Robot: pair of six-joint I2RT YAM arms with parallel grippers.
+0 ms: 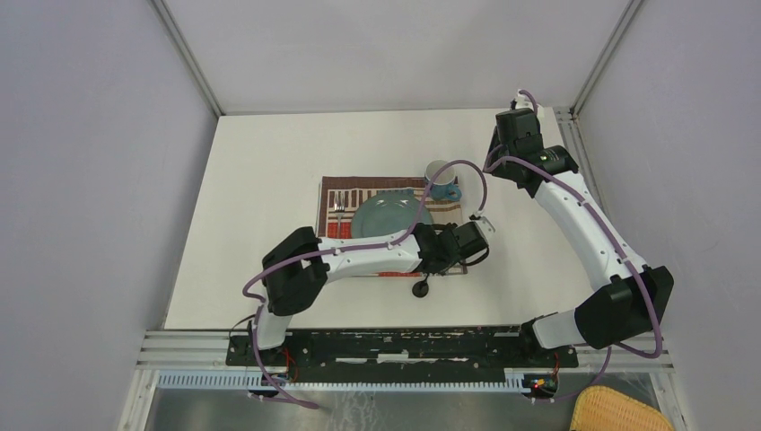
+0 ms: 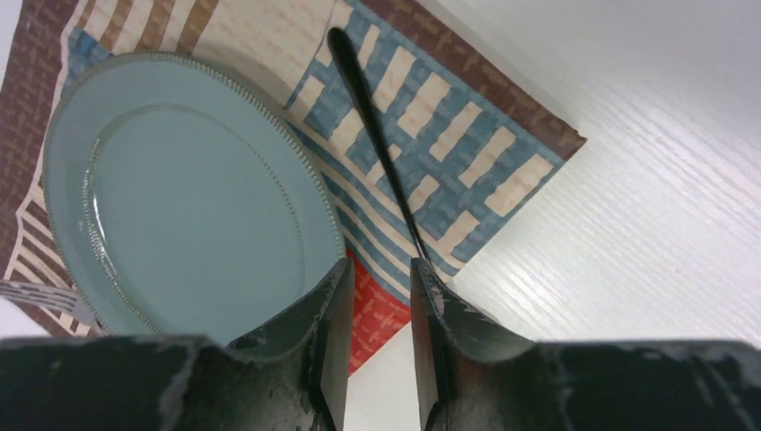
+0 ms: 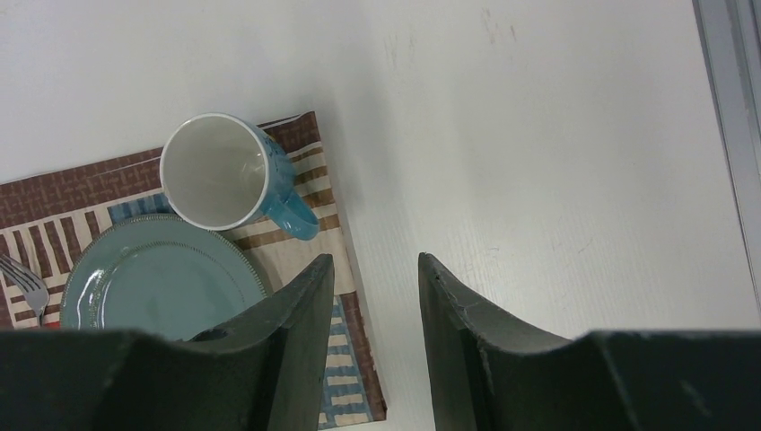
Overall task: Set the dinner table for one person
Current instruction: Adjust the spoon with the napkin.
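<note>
On the white dinner table (image 1: 269,197) lies a striped placemat (image 1: 334,190) with a teal plate (image 1: 386,215) on it. A fork (image 1: 339,211) rests left of the plate, and a blue mug (image 1: 441,180) stands at the mat's far right corner. A black utensil (image 2: 368,126) lies right of the plate (image 2: 179,197), and its round end (image 1: 420,288) pokes past the mat's near edge. My left gripper (image 2: 379,269) hovers over that near edge, open and empty, the utensil passing under its right finger. My right gripper (image 3: 375,269) hangs open and empty, high beyond the mug (image 3: 220,171).
Metal rails (image 1: 359,346) run along the near edge, and another rail (image 3: 727,135) borders the right side. A wicker basket (image 1: 619,413) sits below the table at the front right. Grey walls close in the left, right and back.
</note>
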